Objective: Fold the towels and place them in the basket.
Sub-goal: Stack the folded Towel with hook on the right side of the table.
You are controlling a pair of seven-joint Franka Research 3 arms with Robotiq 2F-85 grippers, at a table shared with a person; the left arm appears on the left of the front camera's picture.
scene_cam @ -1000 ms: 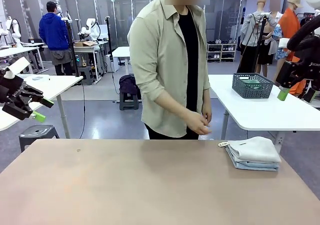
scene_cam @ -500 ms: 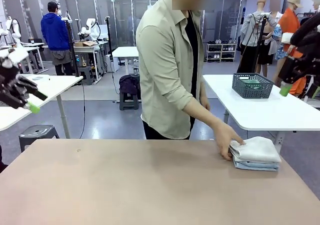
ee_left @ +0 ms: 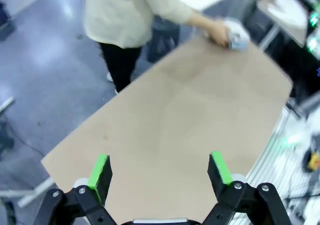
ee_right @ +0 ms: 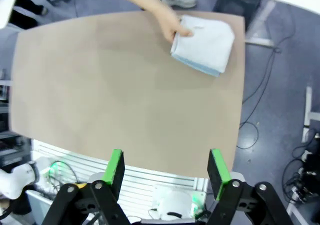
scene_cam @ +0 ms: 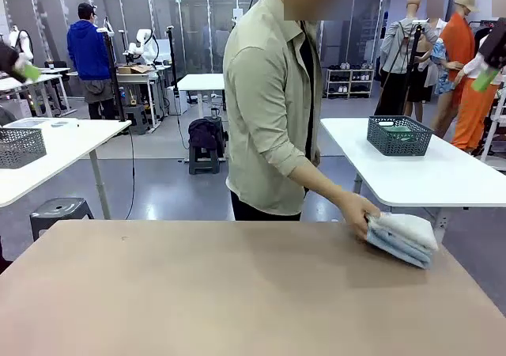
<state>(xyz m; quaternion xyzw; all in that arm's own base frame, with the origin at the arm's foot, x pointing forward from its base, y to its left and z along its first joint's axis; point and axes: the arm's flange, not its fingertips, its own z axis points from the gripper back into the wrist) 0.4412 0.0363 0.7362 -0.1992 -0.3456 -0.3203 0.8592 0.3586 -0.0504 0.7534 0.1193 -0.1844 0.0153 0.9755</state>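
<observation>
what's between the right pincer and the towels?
Only bare table, seen from the right wrist view: the open right pincer hangs above the near edge, and the towels lie across it under the person's hand.

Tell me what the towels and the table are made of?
The towels look like soft cloth, probably terry: they sag where the person's hand lifts the stack. The white one on top looks fluffy, with pale blue ones under it. The table top looks hard, smooth and matt tan, maybe laminate; hard to be sure.
</observation>
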